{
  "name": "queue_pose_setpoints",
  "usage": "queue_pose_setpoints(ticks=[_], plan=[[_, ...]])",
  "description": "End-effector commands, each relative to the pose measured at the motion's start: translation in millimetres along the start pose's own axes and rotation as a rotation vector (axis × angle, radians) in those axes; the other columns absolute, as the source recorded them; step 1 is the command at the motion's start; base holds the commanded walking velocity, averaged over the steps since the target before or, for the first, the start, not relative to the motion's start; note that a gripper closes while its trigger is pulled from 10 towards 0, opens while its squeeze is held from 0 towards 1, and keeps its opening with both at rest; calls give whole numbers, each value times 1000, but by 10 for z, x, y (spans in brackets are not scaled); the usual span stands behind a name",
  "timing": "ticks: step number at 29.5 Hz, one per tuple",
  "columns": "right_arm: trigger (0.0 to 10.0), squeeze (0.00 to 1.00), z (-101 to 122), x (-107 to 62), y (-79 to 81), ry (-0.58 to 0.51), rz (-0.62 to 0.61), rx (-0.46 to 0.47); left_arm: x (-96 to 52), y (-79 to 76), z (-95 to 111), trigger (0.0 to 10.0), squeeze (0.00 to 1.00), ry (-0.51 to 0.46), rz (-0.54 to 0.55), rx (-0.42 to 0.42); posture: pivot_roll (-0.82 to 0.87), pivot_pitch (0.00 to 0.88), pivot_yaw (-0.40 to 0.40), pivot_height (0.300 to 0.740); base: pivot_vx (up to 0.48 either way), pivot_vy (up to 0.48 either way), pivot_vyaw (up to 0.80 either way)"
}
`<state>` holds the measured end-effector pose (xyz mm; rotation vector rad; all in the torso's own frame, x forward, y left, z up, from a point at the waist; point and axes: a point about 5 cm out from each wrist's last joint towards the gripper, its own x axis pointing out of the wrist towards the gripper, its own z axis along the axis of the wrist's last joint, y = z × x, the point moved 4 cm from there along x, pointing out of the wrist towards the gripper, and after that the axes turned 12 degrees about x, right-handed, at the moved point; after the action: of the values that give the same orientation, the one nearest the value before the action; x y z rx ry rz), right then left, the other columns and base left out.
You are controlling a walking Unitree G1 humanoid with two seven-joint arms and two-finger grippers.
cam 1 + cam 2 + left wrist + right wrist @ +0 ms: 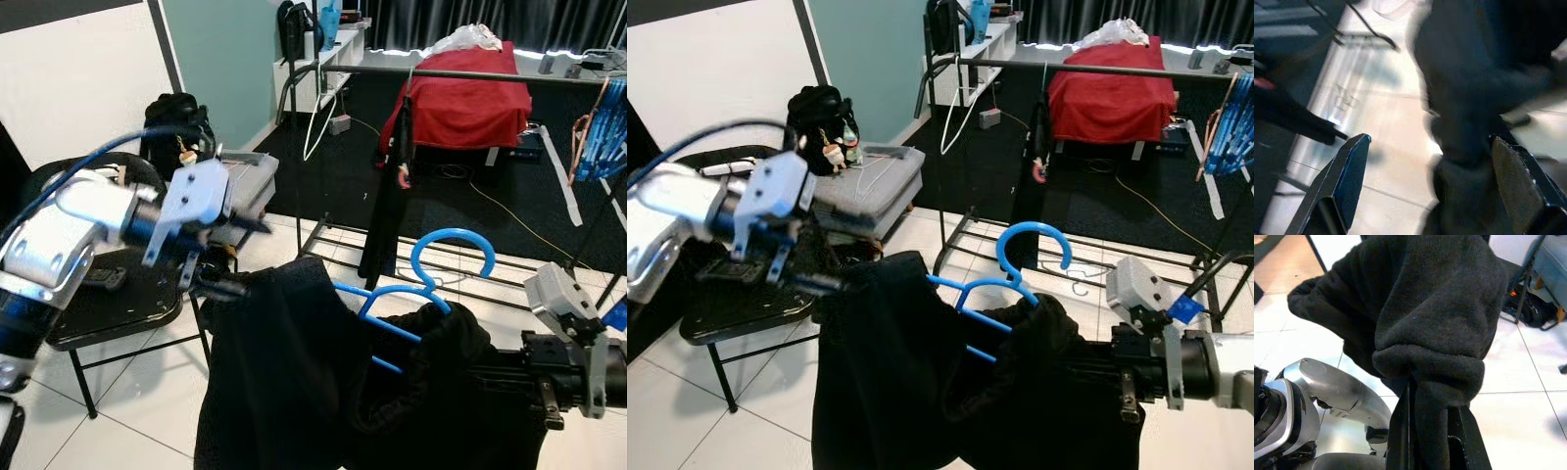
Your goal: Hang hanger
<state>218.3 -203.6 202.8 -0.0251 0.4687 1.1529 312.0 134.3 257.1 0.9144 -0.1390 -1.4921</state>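
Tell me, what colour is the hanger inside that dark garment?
The hanger is bright blue, clearest in the right eye view.

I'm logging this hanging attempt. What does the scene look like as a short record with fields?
garment: black knit garment draped over a blue plastic hanger
right gripper: shut on the garment's bunched fabric
left gripper: open, fingers either side of the garment's other edge
rail: black metal clothes rail beyond, bearing a hung black garment
hanger state: not yet on the rail
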Motion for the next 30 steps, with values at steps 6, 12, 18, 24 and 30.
queue_pose_setpoints(ticks=[6, 12, 18, 24, 30], plan=[[10000, 0, 79, 35, 92, -10, 47, -46, -53, -194, -76, 10000, 0, 33, -115, -125, -173, 0, 59, 740, 0, 0, 0], [10000, 0, 67, 39, 103, -2, 52, -46, 12, -237, -15, 8627, 0, -17, -140, -140, -177, 0, 59, 740, 0, 0, 0], [10000, 0, 37, 34, 103, 10, 50, -48, 100, -307, 66, 0, 0, -74, -202, -174, -177, 0, 59, 740, 0, 0, 0], [10000, 0, 18, 34, 95, 17, 47, -46, 116, -318, 115, 0, 0, -97, -225, -182, -176, 0, 59, 740, 0, 0, 0], [10000, 0, 6, 44, 81, 26, 44, -47, 131, -350, 157, 0, 0, -116, -254, -189, -174, 0, 57, 740, 0, 0, 0]])
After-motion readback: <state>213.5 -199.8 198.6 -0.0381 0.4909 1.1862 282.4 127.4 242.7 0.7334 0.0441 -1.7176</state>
